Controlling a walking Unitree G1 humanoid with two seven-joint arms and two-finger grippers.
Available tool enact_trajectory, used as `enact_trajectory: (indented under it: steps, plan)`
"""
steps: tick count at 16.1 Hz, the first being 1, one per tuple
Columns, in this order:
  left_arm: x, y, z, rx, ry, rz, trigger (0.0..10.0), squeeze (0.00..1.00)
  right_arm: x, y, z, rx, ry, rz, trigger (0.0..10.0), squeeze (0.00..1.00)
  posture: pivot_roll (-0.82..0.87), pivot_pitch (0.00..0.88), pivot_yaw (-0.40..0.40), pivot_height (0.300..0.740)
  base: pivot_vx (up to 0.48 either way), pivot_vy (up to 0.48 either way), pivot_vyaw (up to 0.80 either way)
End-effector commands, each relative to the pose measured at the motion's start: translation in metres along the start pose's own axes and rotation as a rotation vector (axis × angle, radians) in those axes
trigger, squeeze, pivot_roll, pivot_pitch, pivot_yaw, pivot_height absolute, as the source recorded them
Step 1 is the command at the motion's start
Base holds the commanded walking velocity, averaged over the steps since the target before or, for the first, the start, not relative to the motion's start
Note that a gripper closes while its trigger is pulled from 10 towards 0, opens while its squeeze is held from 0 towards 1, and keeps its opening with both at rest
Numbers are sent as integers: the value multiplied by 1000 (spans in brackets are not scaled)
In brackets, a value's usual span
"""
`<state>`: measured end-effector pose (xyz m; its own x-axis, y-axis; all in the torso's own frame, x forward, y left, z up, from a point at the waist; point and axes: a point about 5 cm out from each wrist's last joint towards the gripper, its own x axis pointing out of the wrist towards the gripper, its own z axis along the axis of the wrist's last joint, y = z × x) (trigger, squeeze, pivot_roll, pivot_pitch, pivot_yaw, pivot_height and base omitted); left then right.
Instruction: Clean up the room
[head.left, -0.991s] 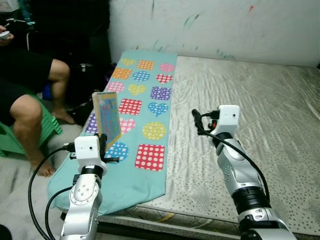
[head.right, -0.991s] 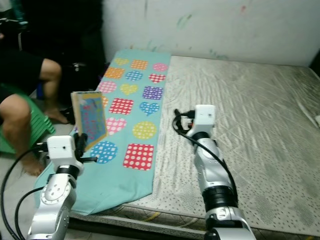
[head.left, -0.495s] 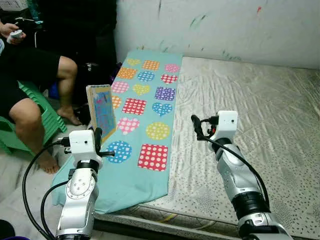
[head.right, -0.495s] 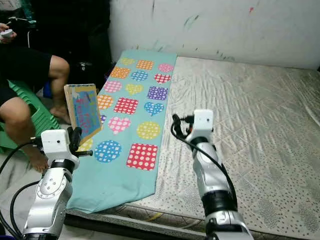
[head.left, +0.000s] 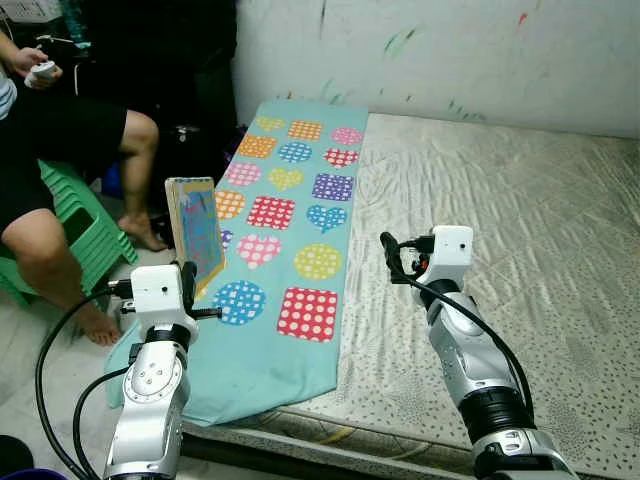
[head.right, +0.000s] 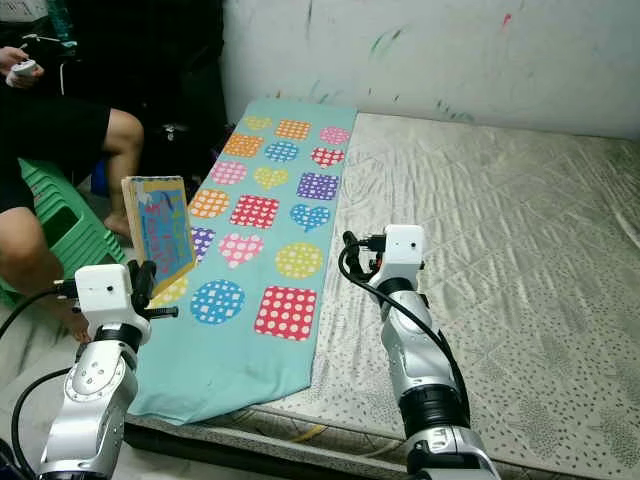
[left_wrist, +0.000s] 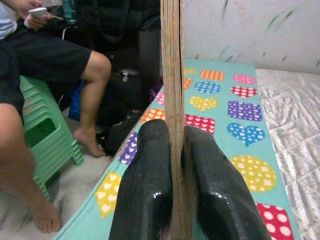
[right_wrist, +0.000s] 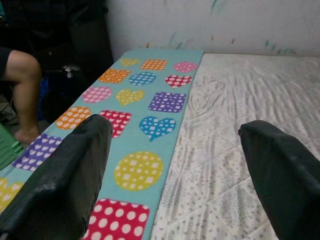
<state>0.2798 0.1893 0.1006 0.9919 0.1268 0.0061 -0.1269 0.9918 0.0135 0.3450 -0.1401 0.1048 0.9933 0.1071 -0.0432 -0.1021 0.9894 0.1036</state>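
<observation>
Left gripper (left_wrist: 172, 200) clamped on thin, flat picture book (head.left: 195, 228), upright above turquoise patterned blanket's (head.left: 300, 215) edge. Right gripper (right_wrist: 172, 170) spread wide, empty, over quilted beige mattress (head.left: 500, 220), blanket beside it.

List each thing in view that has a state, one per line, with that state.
book: upright, edge pinched in the left gripper, lifted off the blanket
left gripper: shut on the book
right gripper: open, holding nothing, above the mattress
patterned blanket: spread flat along the mattress edge, its near end hanging over
mattress: bare, wrinkled cover
person: seated on a green stool, holding a small white device
</observation>
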Motion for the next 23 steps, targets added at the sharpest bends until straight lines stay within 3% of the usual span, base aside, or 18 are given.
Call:
enact_trajectory:
  steps: [1,8,10,11,16,18,23]
  plan:
    - [5,-2,9,6,-34,-14,5255,0,-1,-5,1,-6,-7,-17,10000,0,-34,0,3,740,0,0,0]
    - [4,-4,5,0,-20,-19,6824,0,-7,1,-3,-4,-4,-9,10000,0,-50,3,12,740,0,0,0]
    - [5,-7,3,2,-10,-31,8431,0,-9,-3,-5,-4,3,-24,10000,0,-57,10,20,740,0,0,0]
    - [6,-7,3,4,-7,-35,10000,0,-10,-5,-6,-8,6,-28,10000,0,-63,15,25,740,0,0,0]
    - [4,-4,-2,-4,30,-30,10000,0,-19,-14,-8,-78,17,-48,10000,0,-77,27,26,740,0,0,0]
    - [3,-3,-3,-10,34,-23,10000,0,-22,-22,-8,-30,21,-98,10000,0,-79,28,23,740,0,0,0]
    - [4,-8,-4,-25,46,-36,10000,0,-24,-28,-7,-49,36,-128,10000,0,-92,35,25,740,0,0,-788]
